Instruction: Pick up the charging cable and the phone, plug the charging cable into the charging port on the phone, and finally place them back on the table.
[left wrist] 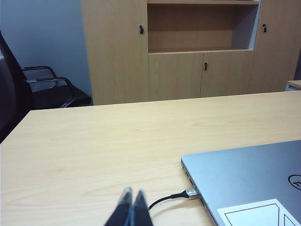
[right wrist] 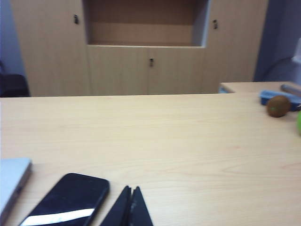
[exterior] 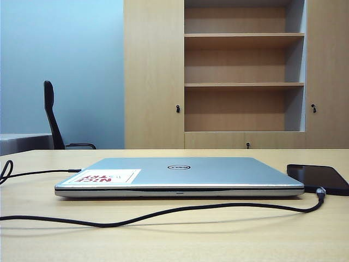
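Phone (exterior: 319, 178) flat on desk (exterior: 218, 234), charging cable (exterior: 163, 213) plugged in (task looks done). Left tool (left wrist: 131, 200) and right tool (right wrist: 130, 195) closed, empty, pulled clear.

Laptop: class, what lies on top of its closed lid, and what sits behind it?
On the laptop lid: a red-and-white sticker. Behind it, bare table runs to a cupboard. Its body hides the tabletop directly behind. Both grippers, left and right, are shut.

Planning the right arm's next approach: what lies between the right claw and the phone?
Only bare table. In the right wrist view the shut right claw sits just beside the phone, nothing between them.
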You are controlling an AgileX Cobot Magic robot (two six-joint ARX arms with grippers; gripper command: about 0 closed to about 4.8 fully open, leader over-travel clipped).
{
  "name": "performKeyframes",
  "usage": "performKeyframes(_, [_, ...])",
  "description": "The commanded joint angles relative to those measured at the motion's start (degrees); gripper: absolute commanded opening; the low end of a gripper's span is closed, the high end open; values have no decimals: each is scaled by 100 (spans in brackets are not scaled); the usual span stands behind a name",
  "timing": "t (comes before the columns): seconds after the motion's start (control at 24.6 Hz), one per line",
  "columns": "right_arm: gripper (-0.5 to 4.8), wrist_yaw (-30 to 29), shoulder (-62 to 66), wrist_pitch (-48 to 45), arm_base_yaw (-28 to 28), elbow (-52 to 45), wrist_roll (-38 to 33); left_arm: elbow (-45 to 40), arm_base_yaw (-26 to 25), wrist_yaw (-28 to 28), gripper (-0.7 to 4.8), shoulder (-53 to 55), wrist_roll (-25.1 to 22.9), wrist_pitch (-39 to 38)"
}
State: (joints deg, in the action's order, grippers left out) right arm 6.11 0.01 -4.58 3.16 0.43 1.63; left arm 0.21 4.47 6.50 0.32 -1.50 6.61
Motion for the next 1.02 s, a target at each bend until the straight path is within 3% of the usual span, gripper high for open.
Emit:
performKeyframes(0.04, [-6, -28, -17, 11, -2, -37, -160, -2, 0, 17, -5, 2, 0, 74])
performKeyframes(1.02, [-6, -179, -17, 264, -164, -37, -157, -2, 2, 17, -5, 2, 0, 74])
